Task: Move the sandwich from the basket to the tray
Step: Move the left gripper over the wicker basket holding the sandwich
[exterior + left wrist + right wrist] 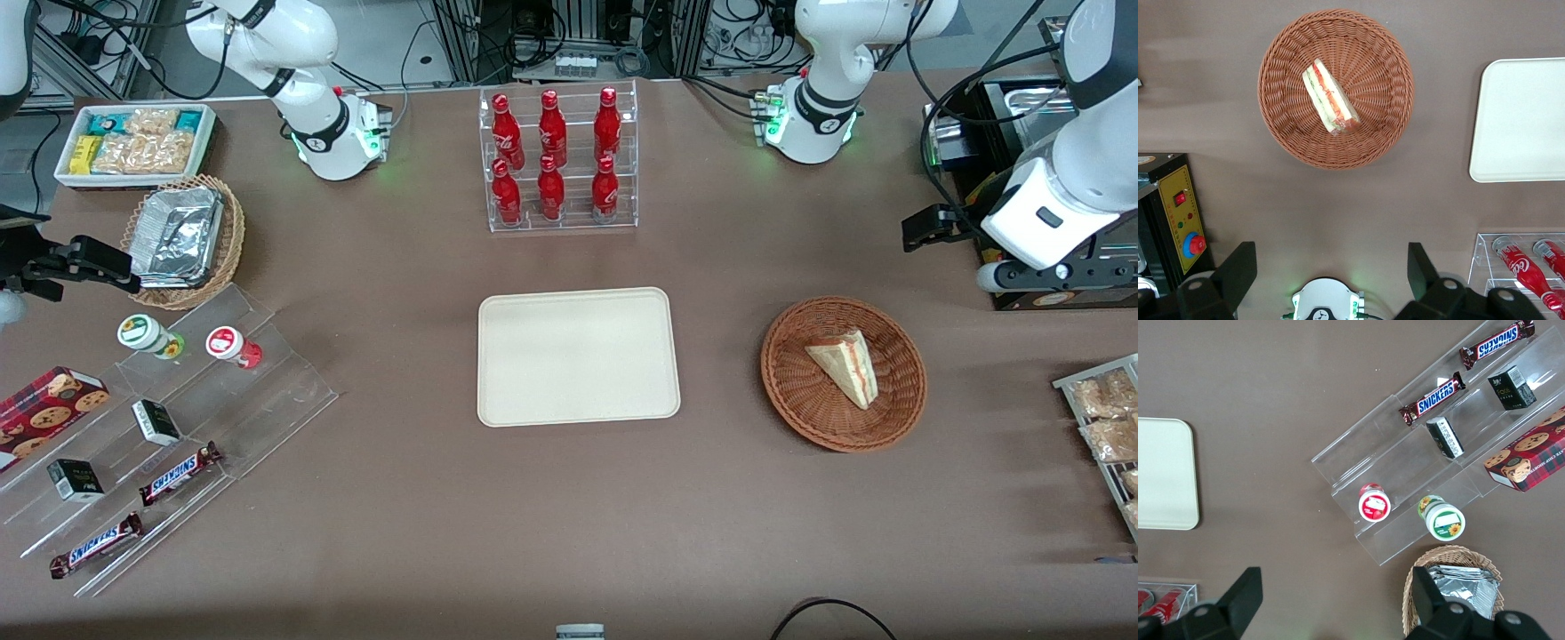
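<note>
Sandwich (1331, 98) filling wrist-visible, gripper (1331, 272) open above

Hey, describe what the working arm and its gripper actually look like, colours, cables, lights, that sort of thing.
The working arm has glossy white rounded shells with grey joint bands. Its base is white with a black ring and glowing green lights, and black cables trail from it. The gripper has black, wedge-shaped fingers on a black body, and they stand wide apart.

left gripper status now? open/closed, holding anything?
Left gripper: open, holding nothing, held high above the table, farther from the front camera than the basket; the sandwich lies in the basket.
</note>
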Robot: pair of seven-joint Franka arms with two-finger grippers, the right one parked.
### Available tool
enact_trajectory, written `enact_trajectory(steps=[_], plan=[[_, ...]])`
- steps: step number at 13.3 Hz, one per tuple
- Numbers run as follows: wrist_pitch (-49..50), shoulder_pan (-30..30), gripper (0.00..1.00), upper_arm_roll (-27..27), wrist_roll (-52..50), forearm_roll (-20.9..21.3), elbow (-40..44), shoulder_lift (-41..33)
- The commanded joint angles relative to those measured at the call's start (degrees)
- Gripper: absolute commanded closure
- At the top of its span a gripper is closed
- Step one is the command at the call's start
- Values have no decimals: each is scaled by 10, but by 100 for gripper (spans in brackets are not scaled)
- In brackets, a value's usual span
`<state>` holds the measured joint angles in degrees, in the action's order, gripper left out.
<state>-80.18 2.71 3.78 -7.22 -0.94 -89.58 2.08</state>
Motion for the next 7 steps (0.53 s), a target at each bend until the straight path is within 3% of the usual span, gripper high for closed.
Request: enact_trajectory(steps=[1,7], plan=[[5,12,0,-10,-8,7,3,-6],[-36,13,0,-9,-8,12,-24,7]])
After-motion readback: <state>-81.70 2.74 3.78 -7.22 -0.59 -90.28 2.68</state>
